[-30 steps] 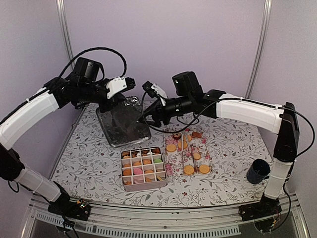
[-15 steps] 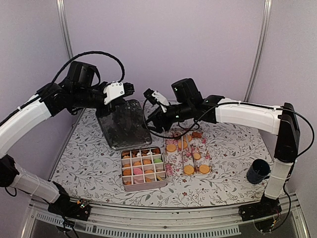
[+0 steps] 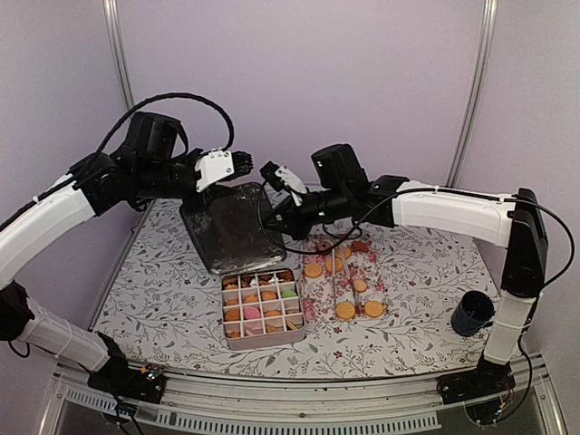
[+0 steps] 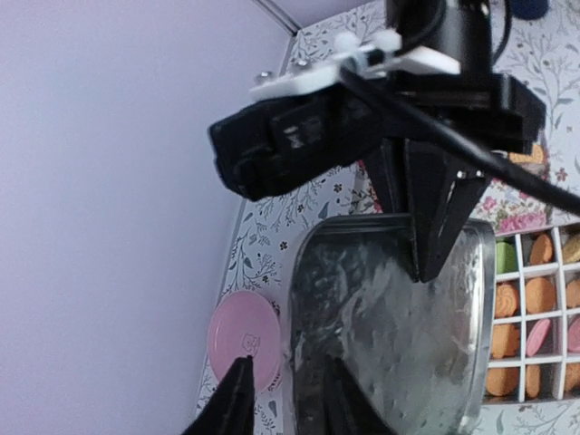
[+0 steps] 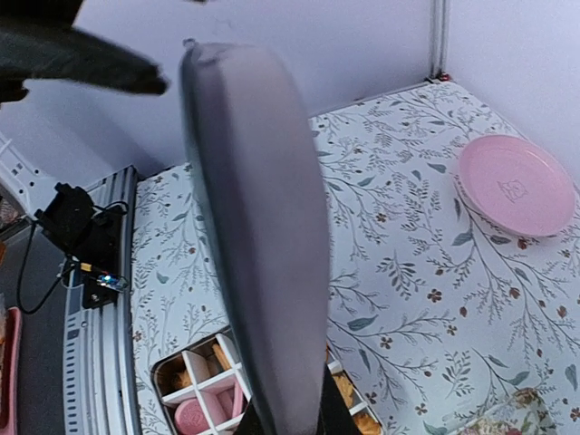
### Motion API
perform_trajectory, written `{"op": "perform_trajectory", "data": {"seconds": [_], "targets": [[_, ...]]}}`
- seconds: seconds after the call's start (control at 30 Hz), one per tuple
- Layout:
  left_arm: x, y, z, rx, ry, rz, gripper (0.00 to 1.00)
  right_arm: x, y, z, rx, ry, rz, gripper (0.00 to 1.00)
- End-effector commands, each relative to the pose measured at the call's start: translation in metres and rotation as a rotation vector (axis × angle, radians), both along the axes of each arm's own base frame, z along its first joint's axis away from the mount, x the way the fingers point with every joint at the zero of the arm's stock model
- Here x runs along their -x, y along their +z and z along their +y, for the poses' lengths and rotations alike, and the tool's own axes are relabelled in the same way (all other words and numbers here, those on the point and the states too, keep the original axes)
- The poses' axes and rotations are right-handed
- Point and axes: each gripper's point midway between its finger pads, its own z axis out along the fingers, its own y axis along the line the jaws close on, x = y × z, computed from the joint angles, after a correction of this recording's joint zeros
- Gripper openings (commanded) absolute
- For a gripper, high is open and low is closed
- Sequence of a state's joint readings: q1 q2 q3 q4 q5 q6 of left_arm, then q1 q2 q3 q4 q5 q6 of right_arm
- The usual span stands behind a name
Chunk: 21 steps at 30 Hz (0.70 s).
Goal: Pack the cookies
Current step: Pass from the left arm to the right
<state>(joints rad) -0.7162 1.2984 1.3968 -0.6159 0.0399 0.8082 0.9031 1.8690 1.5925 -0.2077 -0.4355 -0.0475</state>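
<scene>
Left gripper [image 3: 243, 163] raised over the far left of the table, jaws slightly parted astride the upper rim of the tin lid [image 3: 231, 227], not clamping it. Lid lifted and tilted, shiny crinkled inside facing the top camera. Right gripper [image 4: 424, 267] pinched tight on the lid's right edge. Below, cookies [image 3: 269, 295]: small flat rounds, mostly golden-orange, a few pink, one green, some brown, sorted in a white-gridded tin box [image 3: 263, 343]. More orange rounds just right, on a floral tray [image 3: 322, 294]. Dark cup [image 3: 473, 313] far right.
</scene>
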Motion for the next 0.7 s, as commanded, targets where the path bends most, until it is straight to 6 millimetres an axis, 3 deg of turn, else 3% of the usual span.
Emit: {"op": "perform_trajectory", "data": {"seconds": [0.0,0.03,0.07,0.23,0.33,0.47,0.57,0.67], "targets": [[-0.003,-0.003,-0.01,0.029,0.014,0.01,0.51,-0.019,0.028,-0.027,0.0,-0.138,-0.123,0.0],[-0.005,-0.006,-0.01,0.034,0.032,0.023,0.69,-0.024,0.036,-0.037,0.001,-0.171,-0.15,0.0],[-0.006,-0.009,-0.01,0.036,0.042,0.037,0.76,-0.031,0.044,-0.048,-0.002,-0.203,-0.172,0.0],[0.009,-0.042,-0.008,0.011,0.012,0.123,0.88,-0.058,0.08,-0.102,0.006,-0.375,-0.282,0.0],[0.027,-0.082,-0.007,-0.054,-0.012,0.21,0.93,-0.075,0.089,-0.136,0.059,-0.526,-0.358,0.0],[0.069,-0.147,-0.011,-0.183,-0.064,0.331,0.97,-0.087,0.097,-0.173,0.093,-0.664,-0.409,0.0],[0.11,-0.17,-0.027,-0.23,-0.153,0.392,0.98,-0.087,0.101,-0.19,0.088,-0.72,-0.422,0.0],[0.135,-0.186,-0.041,-0.256,-0.214,0.398,0.99,-0.088,0.098,-0.2,0.097,-0.757,-0.42,0.0]]}}
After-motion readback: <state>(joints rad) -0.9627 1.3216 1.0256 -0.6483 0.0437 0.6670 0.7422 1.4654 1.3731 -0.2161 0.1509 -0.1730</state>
